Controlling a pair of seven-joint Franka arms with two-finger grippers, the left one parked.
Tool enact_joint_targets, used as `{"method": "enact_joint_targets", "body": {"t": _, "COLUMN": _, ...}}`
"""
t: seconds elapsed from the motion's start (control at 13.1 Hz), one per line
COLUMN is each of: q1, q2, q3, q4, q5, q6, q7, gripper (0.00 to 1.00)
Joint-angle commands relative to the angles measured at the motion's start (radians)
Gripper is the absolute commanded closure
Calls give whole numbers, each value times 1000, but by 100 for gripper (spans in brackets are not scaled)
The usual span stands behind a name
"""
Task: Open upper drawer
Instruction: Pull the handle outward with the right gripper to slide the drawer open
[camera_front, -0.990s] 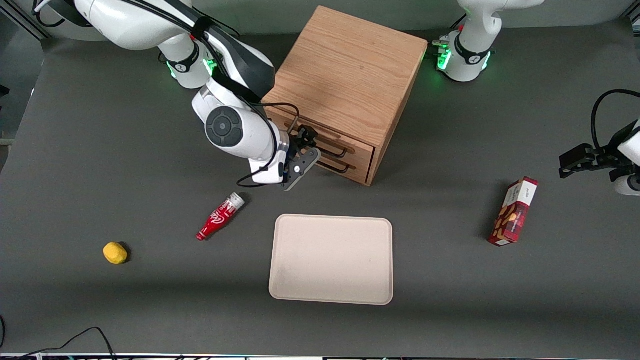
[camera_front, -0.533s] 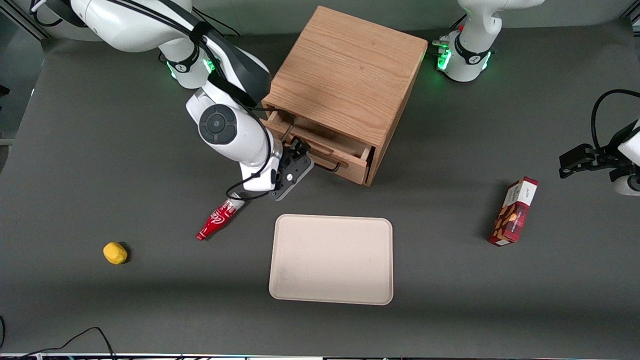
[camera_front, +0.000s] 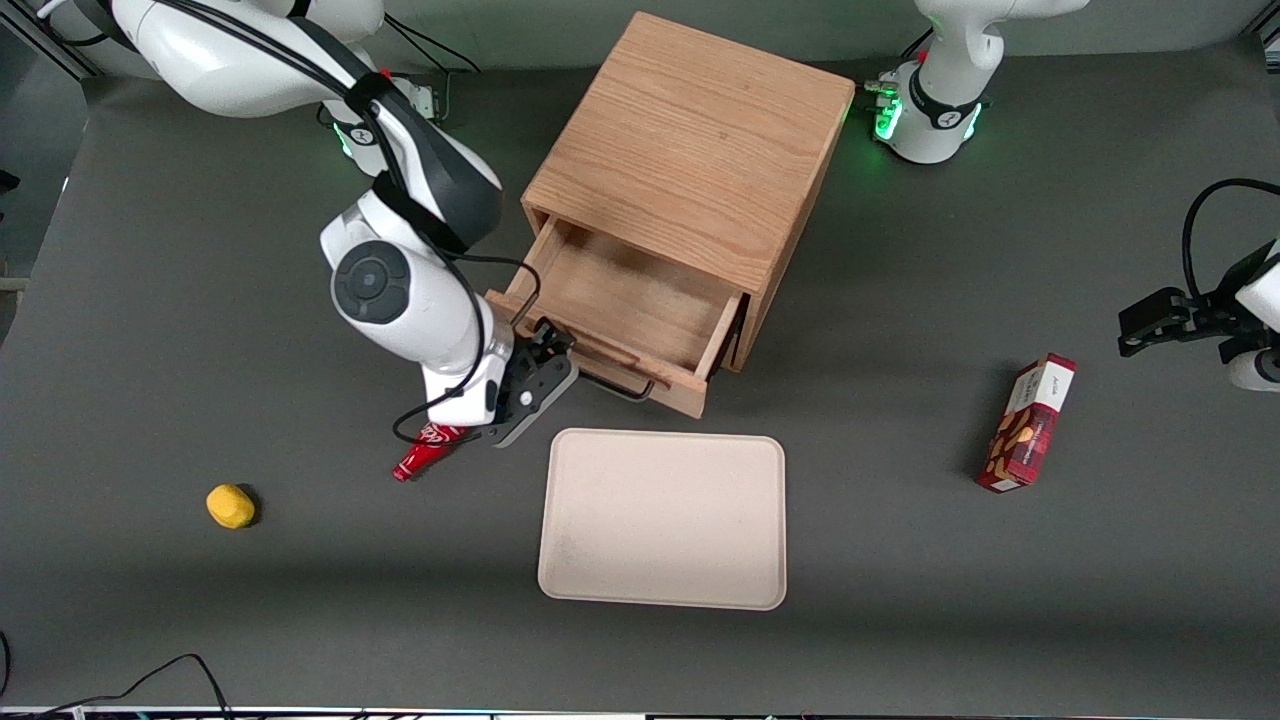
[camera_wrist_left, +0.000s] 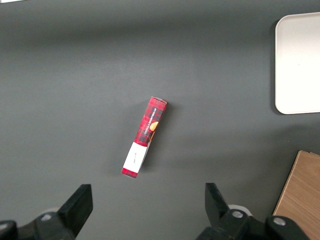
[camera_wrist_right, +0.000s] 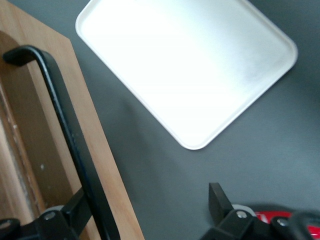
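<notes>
Upper drawer (camera_front: 630, 300) pulled out, interior bare; end effector (camera_front: 553, 352) at handle (camera_front: 620, 385).

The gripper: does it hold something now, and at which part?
The gripper is at the black wire handle of the upper drawer, near one end; it is open and does not clamp the handle.

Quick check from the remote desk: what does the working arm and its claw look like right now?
The working arm has glossy white shells, a black band around the elbow joint and a dark grey round cap. Black cables run along it and loop near the wrist; its base glows green. The claw, at the upper drawer handle, is black with a grey plate.
</notes>
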Motion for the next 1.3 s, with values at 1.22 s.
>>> {"method": "enact_joint_targets", "body": {"t": 1.22, "q1": 6, "q2": 128, "q3": -70, "q4": 211, "q5": -100, "q6": -11, "q7": -76, "gripper": 0}}
